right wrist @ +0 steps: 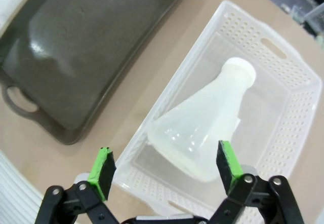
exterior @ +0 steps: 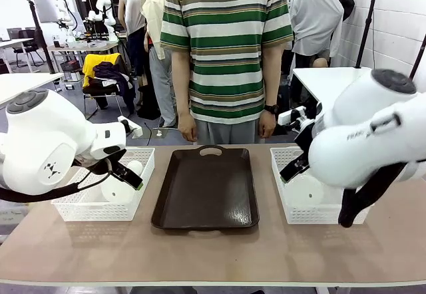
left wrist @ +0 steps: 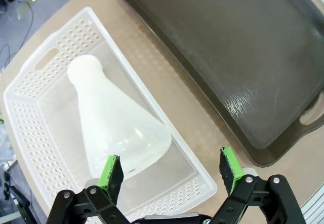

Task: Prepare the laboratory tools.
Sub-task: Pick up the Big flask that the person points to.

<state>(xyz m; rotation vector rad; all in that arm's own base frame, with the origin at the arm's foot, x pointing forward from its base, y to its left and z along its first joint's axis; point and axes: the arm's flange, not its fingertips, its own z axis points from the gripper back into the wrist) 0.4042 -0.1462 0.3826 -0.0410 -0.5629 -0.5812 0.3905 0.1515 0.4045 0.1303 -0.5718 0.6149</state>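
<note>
Left end effector (left wrist: 170, 172), spread wide and empty, hovers above a conical flask (left wrist: 119, 120) lying on its side in a white mesh basket (left wrist: 30, 112), centre-left of frame. Right end effector (right wrist: 164, 171), likewise spread, hovers above the second flask (right wrist: 202, 127), lying in the second basket (right wrist: 288, 82), centre-right.

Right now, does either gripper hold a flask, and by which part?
Nothing is held. The left gripper and right gripper are open, above the left flask and right flask.
</note>
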